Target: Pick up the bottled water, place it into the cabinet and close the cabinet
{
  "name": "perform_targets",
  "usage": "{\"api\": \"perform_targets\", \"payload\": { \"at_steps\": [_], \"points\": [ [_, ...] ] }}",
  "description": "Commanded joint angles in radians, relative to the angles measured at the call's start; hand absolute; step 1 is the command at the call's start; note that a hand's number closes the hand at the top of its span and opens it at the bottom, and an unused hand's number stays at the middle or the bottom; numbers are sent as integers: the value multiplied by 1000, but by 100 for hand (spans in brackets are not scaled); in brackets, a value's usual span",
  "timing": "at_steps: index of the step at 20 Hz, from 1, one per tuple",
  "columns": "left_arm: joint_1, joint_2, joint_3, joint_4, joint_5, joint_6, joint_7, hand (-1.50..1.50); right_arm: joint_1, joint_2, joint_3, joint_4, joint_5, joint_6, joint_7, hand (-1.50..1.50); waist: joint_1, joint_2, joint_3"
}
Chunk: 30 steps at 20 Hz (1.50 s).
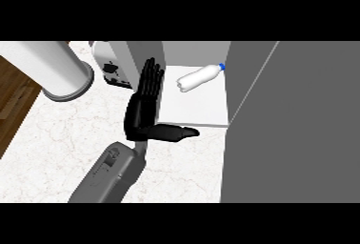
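Grey forearm (112,171) rises from the lower edge at the left of the head view and ends in the left hand (141,113), which is empty: its fingers (150,78) lie straight, pointing away from the camera, and the thumb (172,132) sticks out to the right across the front edge of the cabinet (200,112). The bottled water (199,77) lies on its side on the cabinet's white floor, just right of the fingertips and apart from them, its blue cap (221,66) turned toward the far right corner. Bare white floor lies between the bottle and the front edge. A dark grey panel (295,124) fills the whole right side, hemming the cabinet in and hiding whatever is behind it; no right hand shows. Left of the forearm the marble counter (56,143) lies open up to its edge, with wooden floor (14,100) beyond. A white cylinder (53,66) and a small appliance (112,69) are cut off at the top, and the cabinet's left wall partly covers the appliance.
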Motion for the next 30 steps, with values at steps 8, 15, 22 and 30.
{"api": "perform_targets", "payload": {
  "at_steps": [8, 15, 22, 30],
  "points": [
    [491, 197, -185, -740, -29, 62, 196, -150, 15, -101, 52, -46, 101, 77, -5, 150, -22, 9, -2],
    [762, 297, -178, -926, -35, 40, 78, -150, -2, -190, 187, -102, 196, 173, 50, 150, -22, 11, -4],
    [955, 388, -66, -1094, 27, 2, 48, -150, -6, -170, 395, -158, 350, 148, 84, 150, -24, 8, -4],
    [1133, 452, 48, -1125, 161, -164, -43, -150, -96, -109, 470, -168, 388, 131, 199, 150, -12, 14, -5]
  ]
}}
